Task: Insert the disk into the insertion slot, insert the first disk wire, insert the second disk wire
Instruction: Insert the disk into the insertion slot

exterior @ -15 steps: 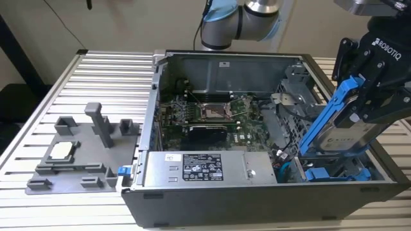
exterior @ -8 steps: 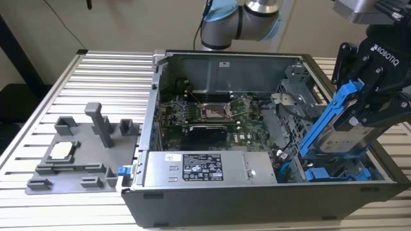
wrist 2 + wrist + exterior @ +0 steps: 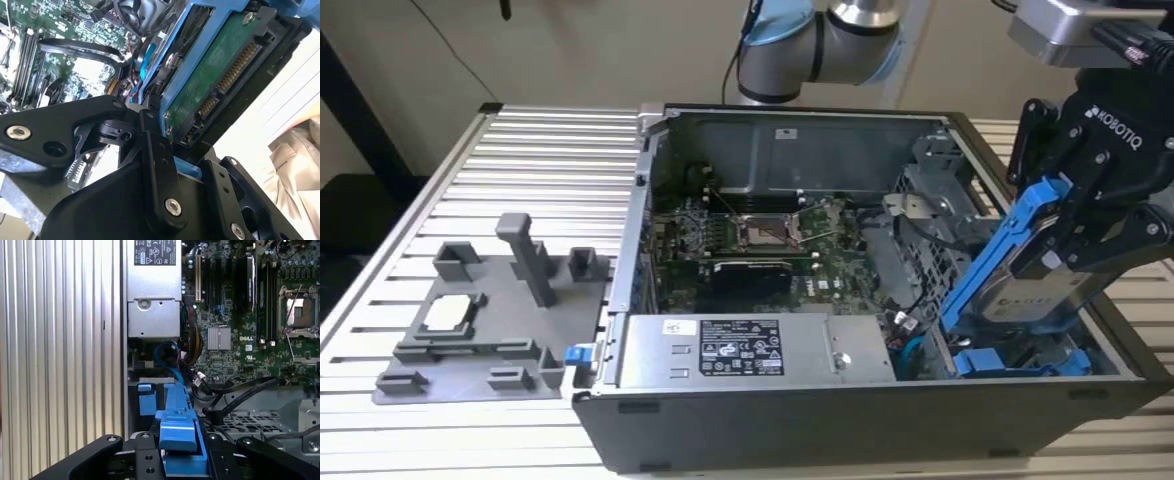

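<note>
The disk [image 3: 1034, 290], a silver-grey drive in a bright blue carrier, hangs tilted over the open computer case at the exterior view's right. My gripper [image 3: 1083, 235] is shut on its upper part. Its lower end points down at the insertion slot [image 3: 1027, 355] in the drive bay, where another blue-ended carrier [image 3: 981, 362] lies. In the second wrist view the disk's green circuit board and connectors [image 3: 220, 75] show between my black fingers [image 3: 157, 165]. The blue carrier [image 3: 177, 430] in the first wrist view sits clamped in the gripper [image 3: 182, 455]. A blue wire [image 3: 167, 357] curls beside the bay.
The case holds a motherboard [image 3: 761, 240], a silver power supply [image 3: 720, 350] at its front and black cables [image 3: 240, 392] near the bay. A grey fixture plate [image 3: 480, 320] with posts stands on the slatted table [image 3: 520, 150] at the exterior view's left.
</note>
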Motion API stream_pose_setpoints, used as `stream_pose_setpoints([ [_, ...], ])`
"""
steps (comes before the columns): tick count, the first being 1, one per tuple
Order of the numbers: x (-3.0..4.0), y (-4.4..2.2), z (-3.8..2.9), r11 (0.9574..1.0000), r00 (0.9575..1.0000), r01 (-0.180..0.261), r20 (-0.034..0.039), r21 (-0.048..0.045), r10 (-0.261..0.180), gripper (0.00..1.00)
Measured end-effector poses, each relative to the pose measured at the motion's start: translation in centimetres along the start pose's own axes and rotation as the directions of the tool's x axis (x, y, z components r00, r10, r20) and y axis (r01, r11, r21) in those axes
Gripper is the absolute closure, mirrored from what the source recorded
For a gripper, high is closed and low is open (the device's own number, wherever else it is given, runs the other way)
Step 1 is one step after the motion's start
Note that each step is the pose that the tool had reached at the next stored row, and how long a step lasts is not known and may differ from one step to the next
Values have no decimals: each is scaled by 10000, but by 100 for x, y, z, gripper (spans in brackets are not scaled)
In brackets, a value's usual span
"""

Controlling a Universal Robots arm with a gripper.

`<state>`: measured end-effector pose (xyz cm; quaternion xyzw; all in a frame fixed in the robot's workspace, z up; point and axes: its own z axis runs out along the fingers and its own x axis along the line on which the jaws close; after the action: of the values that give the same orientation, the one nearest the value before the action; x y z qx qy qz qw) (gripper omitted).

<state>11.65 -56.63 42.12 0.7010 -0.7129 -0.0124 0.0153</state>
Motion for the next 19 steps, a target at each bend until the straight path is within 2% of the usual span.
stream_pose_setpoints([
  [19,48,-41,128,10000,10000,4,-1,-6,-4,67],
])
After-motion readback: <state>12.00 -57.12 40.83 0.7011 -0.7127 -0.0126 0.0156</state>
